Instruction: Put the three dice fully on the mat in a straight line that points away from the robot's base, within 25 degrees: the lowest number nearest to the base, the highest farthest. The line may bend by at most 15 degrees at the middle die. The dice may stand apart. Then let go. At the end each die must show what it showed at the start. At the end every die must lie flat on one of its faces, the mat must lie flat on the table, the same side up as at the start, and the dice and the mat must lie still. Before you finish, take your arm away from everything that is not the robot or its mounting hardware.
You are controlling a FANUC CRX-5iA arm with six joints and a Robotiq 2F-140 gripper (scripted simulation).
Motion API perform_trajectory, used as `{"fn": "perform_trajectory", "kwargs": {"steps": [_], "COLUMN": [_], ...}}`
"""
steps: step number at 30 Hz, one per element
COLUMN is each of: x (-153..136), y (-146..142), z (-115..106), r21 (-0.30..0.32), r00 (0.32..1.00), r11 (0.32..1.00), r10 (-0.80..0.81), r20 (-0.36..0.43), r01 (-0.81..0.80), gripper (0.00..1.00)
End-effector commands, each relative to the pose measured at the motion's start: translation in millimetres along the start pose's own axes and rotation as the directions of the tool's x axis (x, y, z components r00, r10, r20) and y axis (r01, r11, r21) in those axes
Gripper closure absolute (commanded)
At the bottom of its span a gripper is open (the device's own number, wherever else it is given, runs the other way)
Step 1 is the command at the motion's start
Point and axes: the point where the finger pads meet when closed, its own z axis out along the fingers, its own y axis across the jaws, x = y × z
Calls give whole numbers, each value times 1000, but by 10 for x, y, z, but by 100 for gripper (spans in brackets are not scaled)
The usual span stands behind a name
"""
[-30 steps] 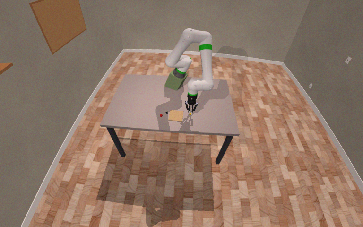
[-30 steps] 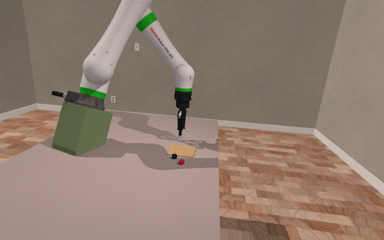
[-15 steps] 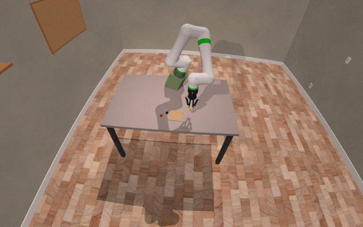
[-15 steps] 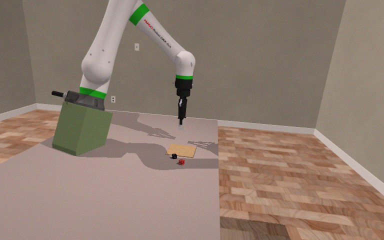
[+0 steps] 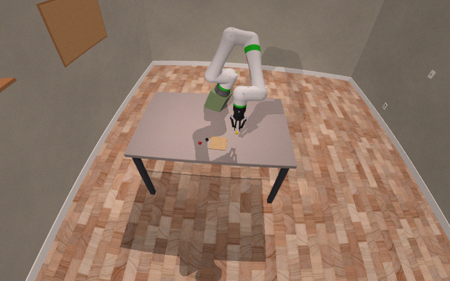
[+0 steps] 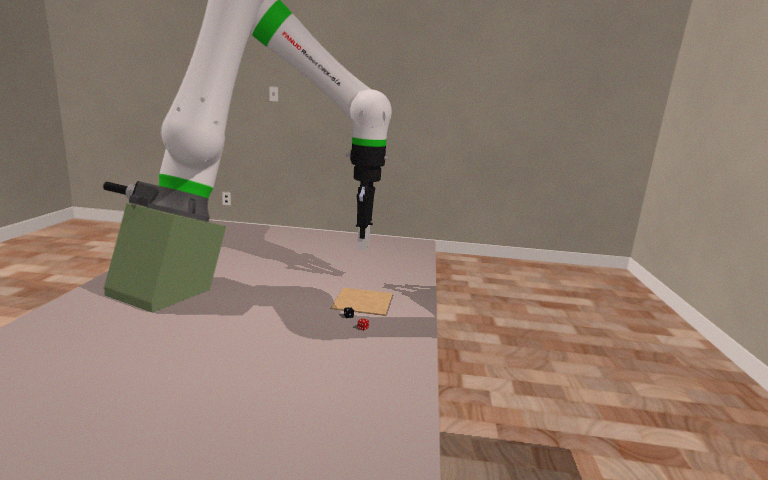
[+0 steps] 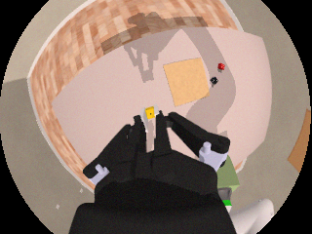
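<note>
My gripper (image 5: 236,130) (image 6: 362,236) (image 7: 150,111) is shut on a small yellow die (image 5: 236,132) (image 7: 150,112) and holds it above the table, to the right of the mat in the top view. The tan square mat (image 5: 218,143) (image 6: 364,300) (image 7: 187,82) lies flat on the table with no die on it. A black die (image 5: 206,139) (image 6: 348,312) (image 7: 214,80) lies on the table just off the mat's edge. A red die (image 5: 199,142) (image 6: 363,323) (image 7: 221,65) lies a little beyond the black one. The numbers on the dice are too small to read.
The grey table (image 5: 171,115) (image 6: 198,386) carries the robot's green base block (image 5: 217,99) (image 6: 162,261) at its far edge. The table's front edge is close behind the mat, as seen from the base. Wooden floor surrounds the table.
</note>
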Motion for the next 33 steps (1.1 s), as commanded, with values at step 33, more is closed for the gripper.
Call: {"fn": "perform_trajectory", "kwargs": {"steps": [33], "x": [-134], "y": [1454], "z": [11], "r21": [0], "r00": [995], "r11": [995], "r10": [-104], "r20": [0], "r01": [104], "gripper": [91]}}
